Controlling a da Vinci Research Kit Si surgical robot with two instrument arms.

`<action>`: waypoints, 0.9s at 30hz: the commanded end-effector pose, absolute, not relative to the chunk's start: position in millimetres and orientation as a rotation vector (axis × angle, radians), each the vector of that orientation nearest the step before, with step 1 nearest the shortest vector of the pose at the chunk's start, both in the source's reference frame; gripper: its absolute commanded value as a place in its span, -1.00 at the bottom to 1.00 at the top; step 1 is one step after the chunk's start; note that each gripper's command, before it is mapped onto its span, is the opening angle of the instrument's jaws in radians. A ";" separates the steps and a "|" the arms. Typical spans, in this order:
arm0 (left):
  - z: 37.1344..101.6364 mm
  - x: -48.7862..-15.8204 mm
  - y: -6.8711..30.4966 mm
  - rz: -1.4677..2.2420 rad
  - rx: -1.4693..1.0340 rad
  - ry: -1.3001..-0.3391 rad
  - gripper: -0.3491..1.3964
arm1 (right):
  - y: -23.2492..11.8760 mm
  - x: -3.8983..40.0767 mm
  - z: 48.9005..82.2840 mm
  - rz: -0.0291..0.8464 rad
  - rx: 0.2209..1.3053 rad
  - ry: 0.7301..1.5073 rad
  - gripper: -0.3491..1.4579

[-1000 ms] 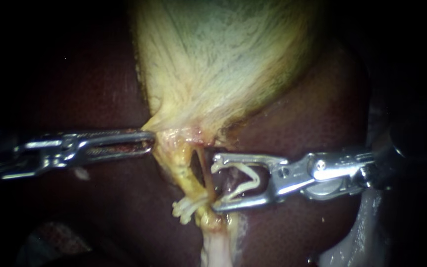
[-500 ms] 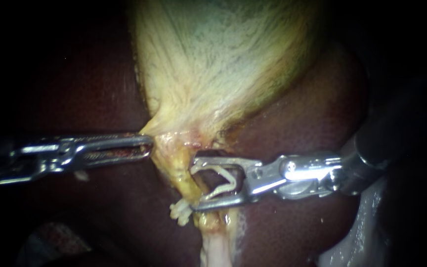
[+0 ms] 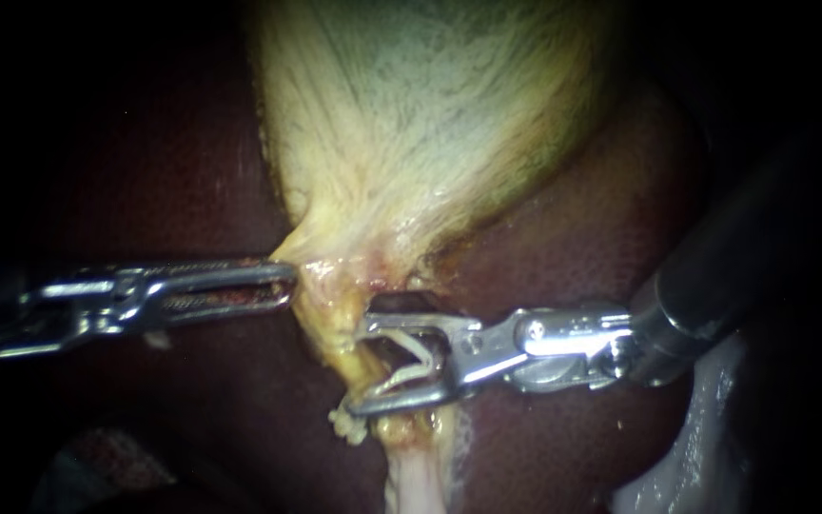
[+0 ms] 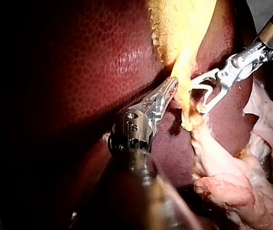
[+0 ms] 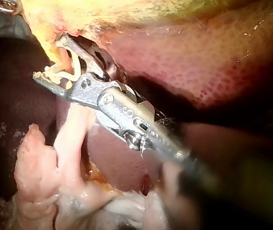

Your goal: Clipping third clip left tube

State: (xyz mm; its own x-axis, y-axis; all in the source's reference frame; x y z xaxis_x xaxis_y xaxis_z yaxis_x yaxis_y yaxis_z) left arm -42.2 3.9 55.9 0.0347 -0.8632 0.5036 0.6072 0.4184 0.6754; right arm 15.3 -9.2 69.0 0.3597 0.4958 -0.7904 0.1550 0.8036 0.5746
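Right instrument [image 3: 358, 366] had advanced toward 9 o'clock | its tool stood apart, carrying an open clip [image 3: 413, 366] astride the left tube [image 3: 340, 338], at 12 o'clock of the seated clips [image 3: 346, 425] | left instrument [image 3: 287, 278] tool clamped on gallbladder [image 3: 411, 143] neck | risk: a skewed closure could catch only part of the tube.

the endoscope sat close, facing the gallbladder [image 3: 430, 124] neck. the left wrist camera looked along the left instrument [image 4: 173, 86], the right wrist camera along the right instrument [image 5: 50, 57]; all three views shared the clip [image 3: 420, 354].
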 end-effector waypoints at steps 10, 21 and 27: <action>56.2 -42.2 4.0 -1.158 0.310 -1.021 -1.00 | -7.8 12.2 65.3 0.266 0.628 1.203 0.05; 56.3 -42.2 4.1 -1.158 0.310 -1.021 -1.00 | -8.2 12.7 64.0 0.268 0.629 1.204 0.05; 56.4 -42.3 4.1 -1.159 0.309 -1.021 -1.00 | -8.4 13.6 64.3 0.268 0.627 1.203 0.05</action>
